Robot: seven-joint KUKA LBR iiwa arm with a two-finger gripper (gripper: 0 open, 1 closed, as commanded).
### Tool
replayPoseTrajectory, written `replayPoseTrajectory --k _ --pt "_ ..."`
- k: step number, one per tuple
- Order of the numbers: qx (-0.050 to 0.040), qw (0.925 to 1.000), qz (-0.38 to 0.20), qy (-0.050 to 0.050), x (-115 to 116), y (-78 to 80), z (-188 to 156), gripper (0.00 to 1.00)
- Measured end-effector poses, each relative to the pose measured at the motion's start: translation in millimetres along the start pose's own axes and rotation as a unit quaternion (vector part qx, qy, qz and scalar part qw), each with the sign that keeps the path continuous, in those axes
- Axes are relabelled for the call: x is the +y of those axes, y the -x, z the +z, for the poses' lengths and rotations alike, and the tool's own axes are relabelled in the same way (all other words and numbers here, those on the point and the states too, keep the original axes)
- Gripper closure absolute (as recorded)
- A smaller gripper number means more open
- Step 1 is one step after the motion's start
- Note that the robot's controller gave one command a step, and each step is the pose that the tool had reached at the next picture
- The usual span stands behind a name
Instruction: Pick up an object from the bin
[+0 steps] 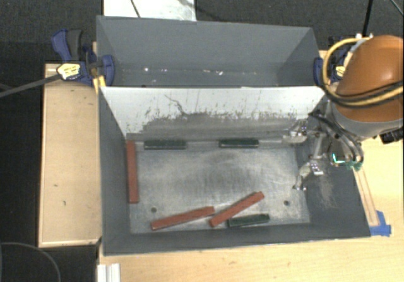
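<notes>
My gripper (311, 170) hangs at the right side of the bin, close to the right wall and above the floor. The loose things nearest to it lie to its lower left. One is a reddish-brown bar (237, 209) lying at a slant near the front wall. The other is a short dark green bar (248, 220) just below that bar's right part. Neither bar touches the gripper.
A second reddish-brown bar (183, 217) lies along the front wall and a third (132, 172) runs along the left wall. Two dark green bars (165, 145) (238, 143) lie at the foot of the back wall. The arm with its orange cover stands over the right rim.
</notes>
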State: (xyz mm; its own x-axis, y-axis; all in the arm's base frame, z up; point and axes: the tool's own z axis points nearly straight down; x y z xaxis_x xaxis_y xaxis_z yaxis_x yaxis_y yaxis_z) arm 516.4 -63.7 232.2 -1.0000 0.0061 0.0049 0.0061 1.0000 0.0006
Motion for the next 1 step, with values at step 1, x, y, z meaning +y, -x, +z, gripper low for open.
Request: replayPoseTrajectory --k 1 --pt "-0.004 1.0 -0.001 0.0 0.2 1.5 -3.9 0.0"
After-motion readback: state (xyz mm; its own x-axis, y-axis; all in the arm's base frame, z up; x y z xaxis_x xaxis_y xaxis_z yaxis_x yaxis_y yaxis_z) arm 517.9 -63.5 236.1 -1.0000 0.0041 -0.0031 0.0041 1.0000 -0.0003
